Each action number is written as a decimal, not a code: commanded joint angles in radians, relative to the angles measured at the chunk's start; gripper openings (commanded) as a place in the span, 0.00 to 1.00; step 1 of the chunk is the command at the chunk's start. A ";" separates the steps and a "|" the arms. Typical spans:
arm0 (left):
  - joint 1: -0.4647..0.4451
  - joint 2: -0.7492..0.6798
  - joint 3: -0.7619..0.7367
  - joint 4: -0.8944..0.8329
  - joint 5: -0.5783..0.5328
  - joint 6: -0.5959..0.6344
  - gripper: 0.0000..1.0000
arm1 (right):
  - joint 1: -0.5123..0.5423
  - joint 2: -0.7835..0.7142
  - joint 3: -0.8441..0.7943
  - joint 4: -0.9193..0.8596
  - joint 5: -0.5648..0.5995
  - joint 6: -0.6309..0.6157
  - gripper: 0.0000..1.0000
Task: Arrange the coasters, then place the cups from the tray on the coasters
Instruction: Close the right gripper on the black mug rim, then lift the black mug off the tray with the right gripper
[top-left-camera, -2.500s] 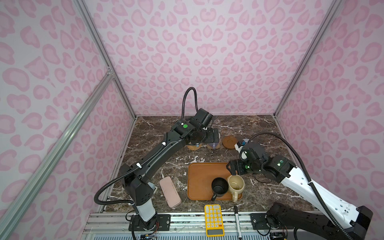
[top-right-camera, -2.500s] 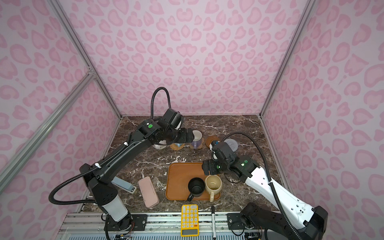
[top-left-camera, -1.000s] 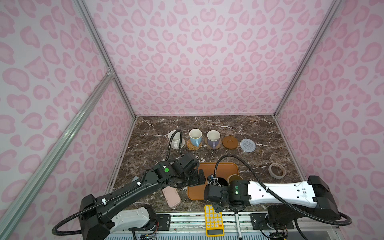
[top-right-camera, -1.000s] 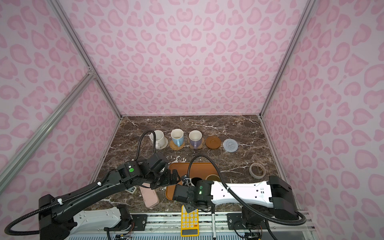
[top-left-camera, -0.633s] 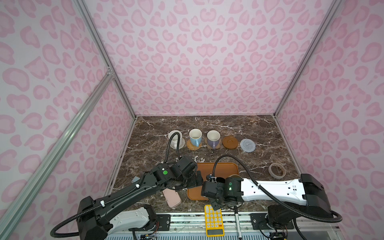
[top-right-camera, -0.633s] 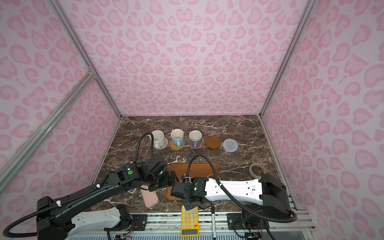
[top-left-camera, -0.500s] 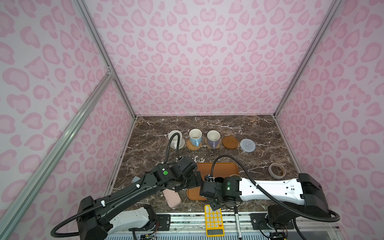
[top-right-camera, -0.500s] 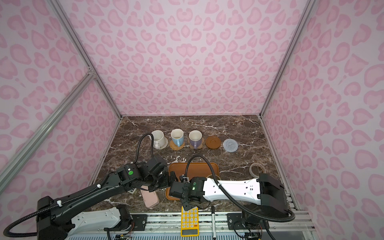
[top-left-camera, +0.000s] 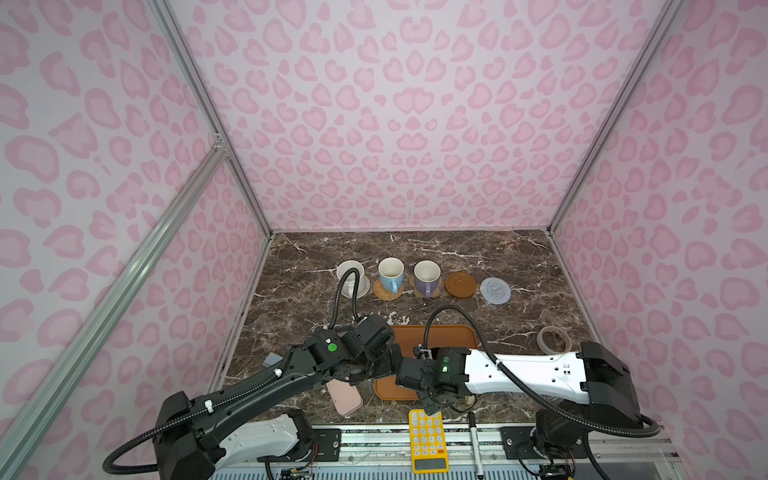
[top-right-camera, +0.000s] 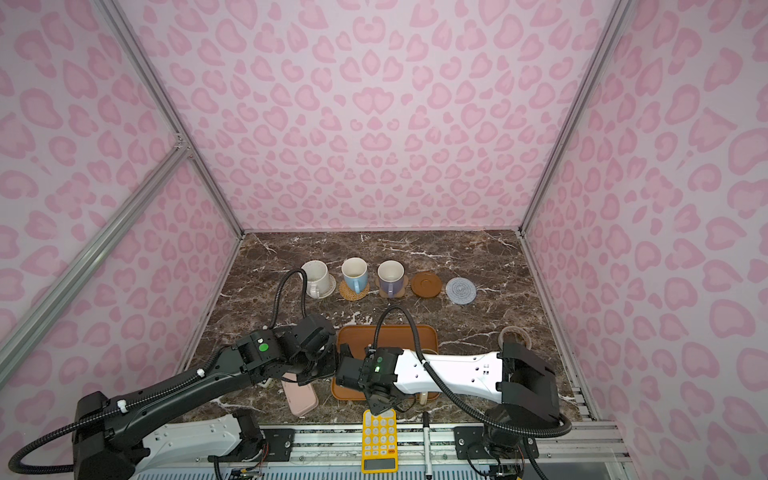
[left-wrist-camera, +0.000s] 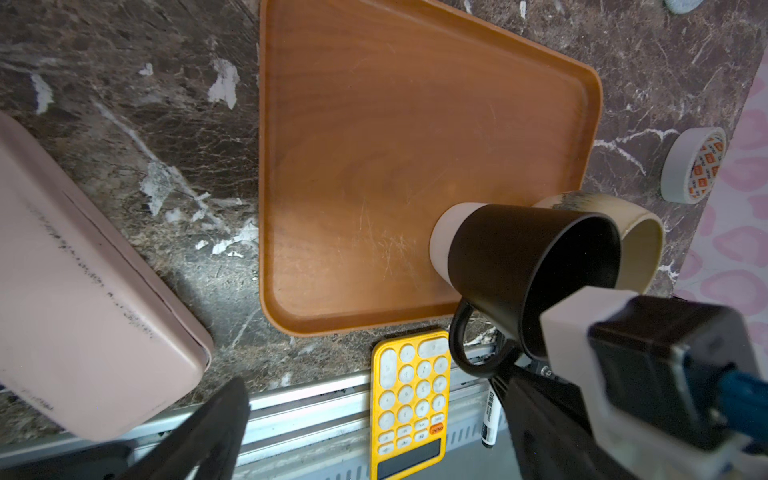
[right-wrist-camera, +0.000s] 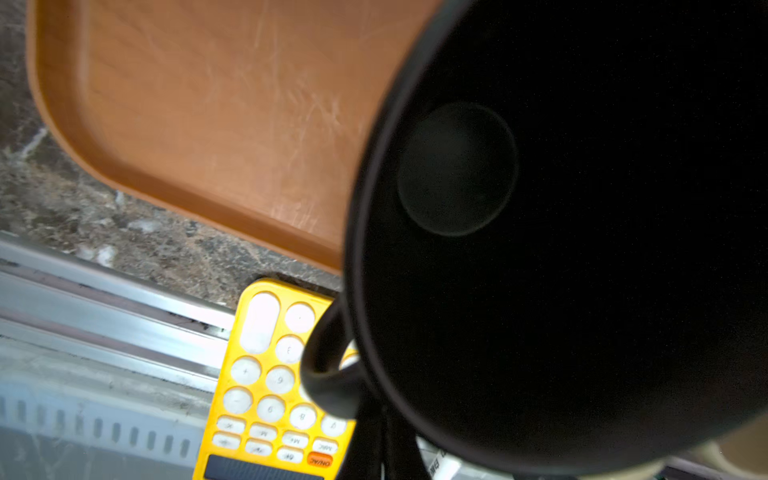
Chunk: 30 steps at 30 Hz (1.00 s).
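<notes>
black cup (left-wrist-camera: 519, 257) newly tilted in right end effector's (left-wrist-camera: 557, 336) clench, unseen overhead; left (left-wrist-camera: 370, 415) released

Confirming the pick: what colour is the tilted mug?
The mug is black, pale band at its base; clearest in the left wrist view.

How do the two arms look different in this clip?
Left arm: black links on a white base link, round green dot near the wrist. Right arm: boxy, white between black joints, small green light. A black ribbed hose loops over each.
</notes>
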 joint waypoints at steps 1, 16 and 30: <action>0.000 0.005 -0.006 0.011 -0.015 -0.008 0.97 | 0.002 -0.006 -0.001 -0.029 0.027 0.010 0.13; 0.000 -0.036 -0.036 0.006 -0.034 -0.042 0.97 | -0.039 0.032 0.095 -0.041 0.028 -0.025 0.52; 0.000 -0.039 -0.053 0.011 -0.045 -0.050 0.97 | -0.106 0.009 0.048 -0.063 0.068 0.028 0.39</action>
